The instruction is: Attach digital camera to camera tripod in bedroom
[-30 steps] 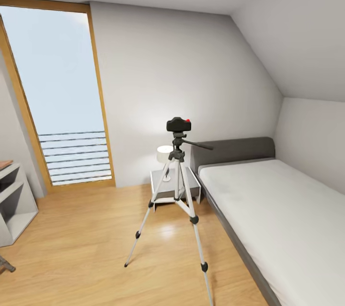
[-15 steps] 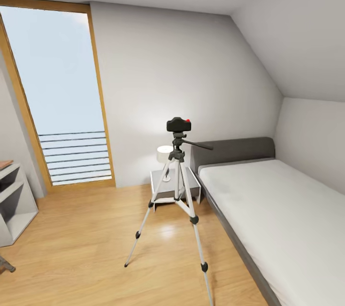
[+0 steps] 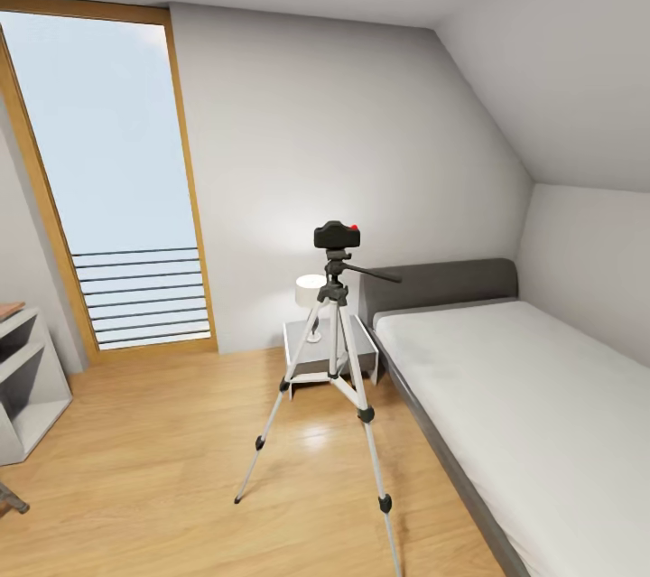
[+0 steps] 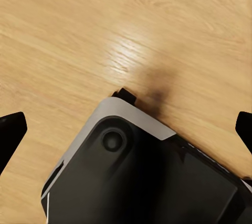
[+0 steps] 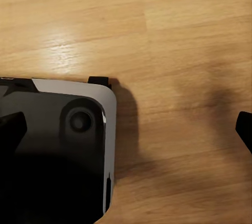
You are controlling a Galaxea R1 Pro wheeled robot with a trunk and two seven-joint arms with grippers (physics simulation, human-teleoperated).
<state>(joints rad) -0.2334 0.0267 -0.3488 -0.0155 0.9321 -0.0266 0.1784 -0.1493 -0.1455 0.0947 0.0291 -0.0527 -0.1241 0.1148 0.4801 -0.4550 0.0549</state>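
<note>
Home bedroom (image 3: 298,144): bed (image 3: 506,396), nightstand lamp (image 3: 310,292), sloped ceiling.

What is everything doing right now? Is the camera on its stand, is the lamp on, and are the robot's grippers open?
digital camera: sits upright on top of the tripod head
camera tripod: standing, legs spread on the wood floor
lamp: glowing, on the nightstand
bed: made, nothing on it
left gripper: open, holding nothing
right gripper: open, holding nothing

You have no readable text, label, brand, number or sign anywhere in these views, on any object or surface in the room around you.
</note>
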